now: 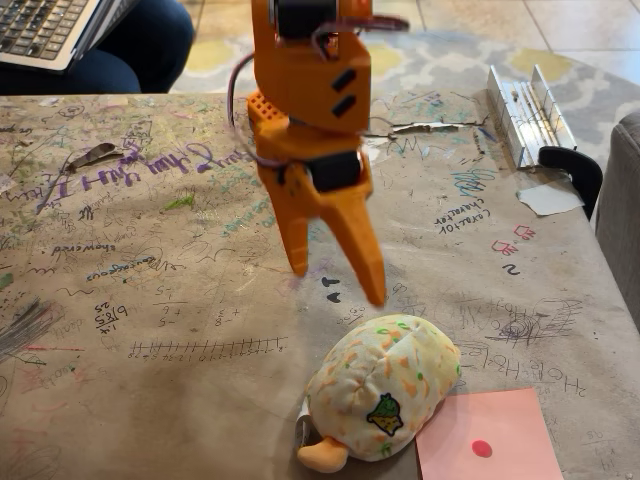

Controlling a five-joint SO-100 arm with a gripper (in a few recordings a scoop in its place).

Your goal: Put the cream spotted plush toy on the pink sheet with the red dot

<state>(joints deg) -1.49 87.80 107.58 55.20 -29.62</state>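
Nearest the fixed view, the pink sheet with the red dot (500, 440) lies flat at the table's bottom edge, right of centre, its dot showing clear. Touching its left corner sits the cream spotted plush toy (385, 385), mostly on the bare brown paper, an orange nub poking out at lower left and a white tag beside it. A small green patch on its side looks like an ice-cream cone — no lettering on it that I can make out.

Just behind and above the toy hangs the orange gripper (338, 283), fingers pointing down and spread apart, nothing between them. The tips sit up and left of the plush, not touching it.

To my eye this is the reach-in step: the toy is not yet grasped and not yet on the sheet. The next move calls for the fingers to come down and forward to straddle the soft body, close gently, lift, then carry it a short way right.

Farther back the table's brown paper cover (150, 300) is thick with scribbles. I can read "2" — most of the rest is upside down or too loose to trust. At the far right lies a metal hinge-like piece (528, 110).
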